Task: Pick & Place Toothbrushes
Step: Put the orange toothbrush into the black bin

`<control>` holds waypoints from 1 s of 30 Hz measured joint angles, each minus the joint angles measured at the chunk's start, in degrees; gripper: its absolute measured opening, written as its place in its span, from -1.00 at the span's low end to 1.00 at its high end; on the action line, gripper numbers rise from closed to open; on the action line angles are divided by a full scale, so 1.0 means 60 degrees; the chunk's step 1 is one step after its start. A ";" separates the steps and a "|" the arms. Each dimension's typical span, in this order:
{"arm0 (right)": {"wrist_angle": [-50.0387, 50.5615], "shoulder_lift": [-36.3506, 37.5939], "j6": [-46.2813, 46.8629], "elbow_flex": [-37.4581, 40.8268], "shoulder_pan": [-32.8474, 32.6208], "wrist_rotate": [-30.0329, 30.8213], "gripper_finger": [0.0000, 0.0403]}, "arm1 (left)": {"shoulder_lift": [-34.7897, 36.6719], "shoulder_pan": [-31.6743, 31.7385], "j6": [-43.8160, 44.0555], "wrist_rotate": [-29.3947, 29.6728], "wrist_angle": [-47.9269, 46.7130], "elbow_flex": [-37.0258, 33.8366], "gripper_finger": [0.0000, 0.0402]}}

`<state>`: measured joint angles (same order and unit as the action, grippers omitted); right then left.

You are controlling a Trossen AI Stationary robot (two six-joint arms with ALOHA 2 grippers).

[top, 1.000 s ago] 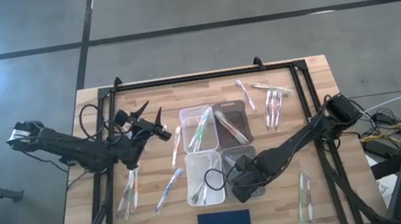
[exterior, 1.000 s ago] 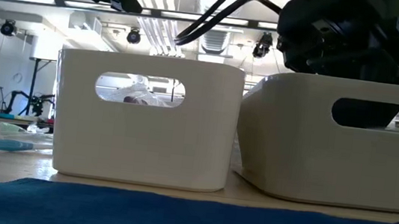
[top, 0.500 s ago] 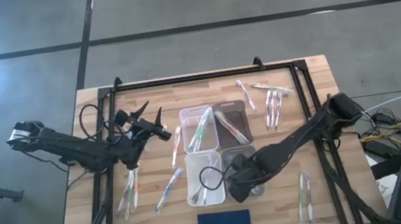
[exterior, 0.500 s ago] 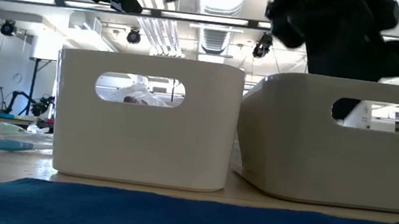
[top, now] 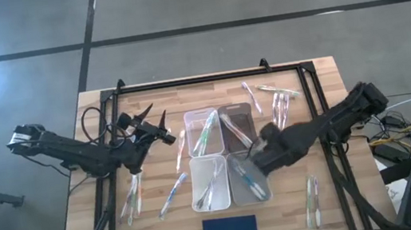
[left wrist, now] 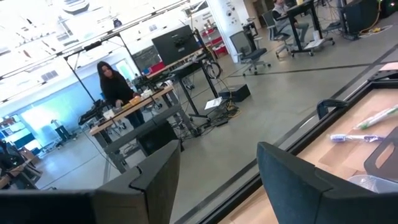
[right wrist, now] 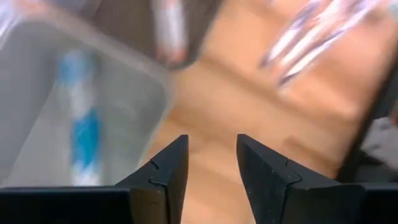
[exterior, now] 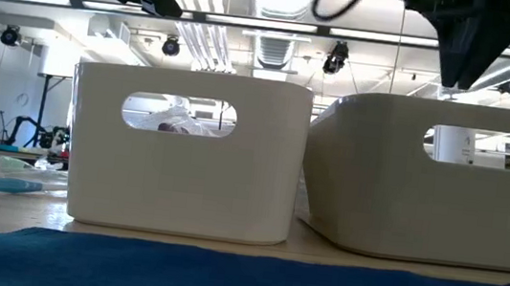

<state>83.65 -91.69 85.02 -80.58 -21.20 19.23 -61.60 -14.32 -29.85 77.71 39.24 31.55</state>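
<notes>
The right gripper [right wrist: 211, 163] hangs above the wooden table [right wrist: 249, 93], its two dark fingers [right wrist: 166, 171] apart with bare wood showing in the gap between them and nothing held. To one side sits a clear plastic bin [right wrist: 118, 81], with a blue-and-white toothbrush [right wrist: 84, 124] lying inside it. Beyond that bin's far edge a second, darker bin [right wrist: 134, 25] holds a whitish toothbrush with a pink accent [right wrist: 169, 28]. Across the open wood, well apart from the bins, a small cluster of loose toothbrushes [right wrist: 317, 40] lies on the tabletop, blurred into pale streaks.
</notes>
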 joint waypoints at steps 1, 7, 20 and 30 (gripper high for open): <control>0.0036 0.0204 -0.0011 0.0144 0.0143 0.0190 -0.40 | 0.0000 0.0000 0.0003 0.0001 0.0019 0.0000 0.09; -0.0077 0.1510 -0.0613 0.1332 0.1446 0.0962 -0.49 | 0.0000 -0.0001 0.0014 0.0001 0.0022 0.0004 0.09; -0.3042 0.3523 -0.3097 0.4436 0.5406 0.0478 -0.54 | 0.0000 -0.0001 0.0011 -0.0007 -0.0051 0.0004 0.09; -0.3713 0.3518 -0.4613 0.5131 0.7428 -0.0070 -0.29 | 0.0000 -0.0001 0.0011 -0.0016 -0.0051 0.0004 0.09</control>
<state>61.38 -70.58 57.35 -49.79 23.37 18.81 -61.60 -14.33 -29.78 77.61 38.94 31.57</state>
